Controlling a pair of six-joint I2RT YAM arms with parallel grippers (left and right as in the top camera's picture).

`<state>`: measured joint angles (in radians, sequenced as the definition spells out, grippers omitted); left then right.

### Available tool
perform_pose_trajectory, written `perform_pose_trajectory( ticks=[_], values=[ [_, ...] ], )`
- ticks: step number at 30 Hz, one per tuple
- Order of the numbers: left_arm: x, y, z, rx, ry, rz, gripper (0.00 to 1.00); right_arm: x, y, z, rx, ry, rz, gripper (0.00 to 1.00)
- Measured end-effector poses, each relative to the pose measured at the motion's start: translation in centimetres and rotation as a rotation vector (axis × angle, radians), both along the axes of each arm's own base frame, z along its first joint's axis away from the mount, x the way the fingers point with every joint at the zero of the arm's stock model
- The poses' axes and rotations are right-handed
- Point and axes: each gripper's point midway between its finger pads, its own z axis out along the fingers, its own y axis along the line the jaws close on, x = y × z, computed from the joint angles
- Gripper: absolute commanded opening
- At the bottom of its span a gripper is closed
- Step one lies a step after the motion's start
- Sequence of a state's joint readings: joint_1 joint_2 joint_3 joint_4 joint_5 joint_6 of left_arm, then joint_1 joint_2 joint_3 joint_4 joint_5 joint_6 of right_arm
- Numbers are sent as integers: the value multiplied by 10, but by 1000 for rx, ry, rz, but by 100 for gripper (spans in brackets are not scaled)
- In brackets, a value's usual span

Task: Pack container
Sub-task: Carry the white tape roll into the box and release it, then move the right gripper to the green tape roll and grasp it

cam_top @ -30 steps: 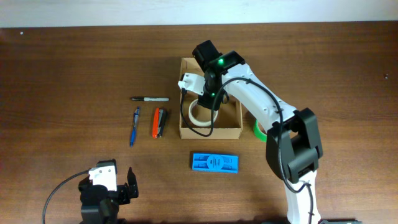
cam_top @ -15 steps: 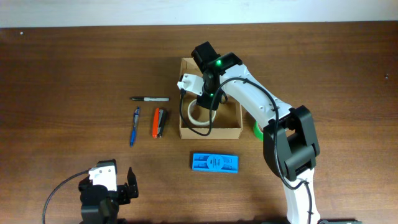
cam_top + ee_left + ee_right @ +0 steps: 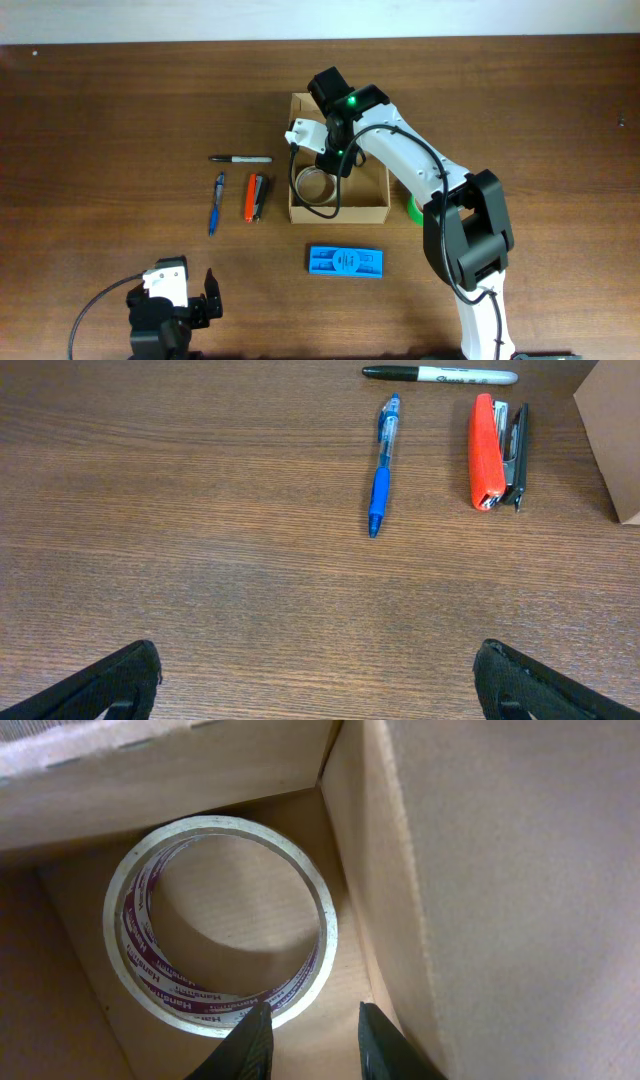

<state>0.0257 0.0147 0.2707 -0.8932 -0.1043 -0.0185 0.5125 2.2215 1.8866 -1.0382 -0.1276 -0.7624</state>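
Observation:
The container (image 3: 338, 212), an open tan cardboard box, stands at the table's middle. A white tape roll (image 3: 300, 186) with purple print lies flat on its floor, toward the left wall. My right gripper (image 3: 336, 162) reaches down into the box. In the right wrist view its jaws (image 3: 315, 1040) are parted, with bare cardboard between them. The left fingertip (image 3: 252, 1038) is at the rim of the tape roll (image 3: 200, 1005), and the box wall (image 3: 480, 870) rises on the right. My left gripper (image 3: 320, 680) stands wide open and empty over bare wood at the near left (image 3: 170, 295).
A black marker (image 3: 241, 158), a blue pen (image 3: 216, 202) and an orange stapler (image 3: 256, 196) lie left of the box. A flat blue case (image 3: 345, 262) lies in front of it. A green roll (image 3: 413, 210) shows partly under the right arm.
My right gripper's jaws have parted and the tape roll has dropped from a tilted hold to lie flat in the box. The left arm has not moved.

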Motion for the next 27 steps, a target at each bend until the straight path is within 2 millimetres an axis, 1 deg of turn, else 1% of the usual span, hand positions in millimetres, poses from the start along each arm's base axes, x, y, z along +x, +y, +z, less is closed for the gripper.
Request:
perform_pose_trajectory(
  ticks=[2,5,9,11,12,13,14,15,16,19,21,23,24,25,27],
  values=[
    [0,0,0,0,0,0,99,0,0,0,0,1,0,33],
    [0,0,0,0,0,0,100,-2,-1,0,-3,8,-4,34],
    [0,0,0,0,0,0,100,-9,-5,1,-19,40,-9,35],
    [0,0,0,0,0,0,100,-13,-6,8,-22,51,-11,39],
    [0,0,0,0,0,0,100,-16,-7,12,-22,58,-14,43],
    [0,0,0,0,0,0,100,-20,-8,20,-18,64,-15,51],
    [0,0,0,0,0,0,100,-23,-9,31,-11,61,-20,69],
    [0,0,0,0,0,0,99,-26,-9,45,1,50,-22,85],
    [0,0,0,0,0,0,100,-28,-9,57,12,40,-37,95],
    [0,0,0,0,0,0,100,-32,-12,107,67,-36,-86,98],
    [0,0,0,0,0,0,100,-33,-19,139,95,-99,-150,99],
    [0,0,0,0,0,0,100,-31,-30,162,107,-150,-252,99],
    [0,0,0,0,0,0,100,-29,-39,170,105,-171,-331,99],
    [0,0,0,0,0,0,99,-28,-54,176,90,-180,-446,99],
    [0,0,0,0,0,0,100,-29,-85,177,46,-163,-660,99]
  ],
)
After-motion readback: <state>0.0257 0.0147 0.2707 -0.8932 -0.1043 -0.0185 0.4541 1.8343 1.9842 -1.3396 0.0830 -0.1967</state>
